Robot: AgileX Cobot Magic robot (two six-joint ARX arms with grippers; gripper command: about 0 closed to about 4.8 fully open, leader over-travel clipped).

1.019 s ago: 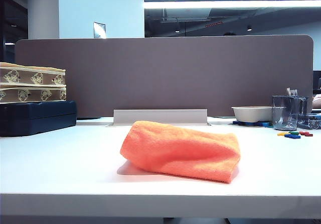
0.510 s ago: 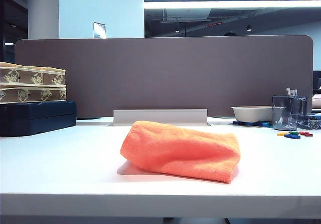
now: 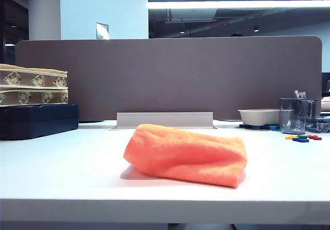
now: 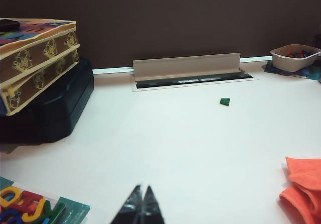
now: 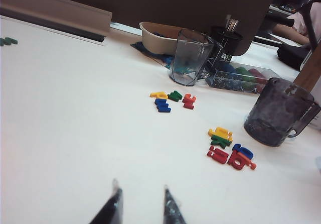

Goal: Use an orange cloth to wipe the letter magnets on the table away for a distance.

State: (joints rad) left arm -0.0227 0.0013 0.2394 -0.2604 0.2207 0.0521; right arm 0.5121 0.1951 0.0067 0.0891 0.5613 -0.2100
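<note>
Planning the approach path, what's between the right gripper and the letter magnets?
Only bare table separates the right gripper from the letter magnets, per the right wrist view.

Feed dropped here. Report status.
Left gripper shut, right gripper open, both empty. Orange cloth untouched mid-table. Letter magnets near right gripper, cups behind them.

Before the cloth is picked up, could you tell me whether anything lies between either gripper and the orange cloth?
Nothing visible does. In the left wrist view, bare table lies between the shut left gripper and the orange cloth. The right gripper, fingers apart, faces the letter magnets; its view lacks the cloth.
</note>
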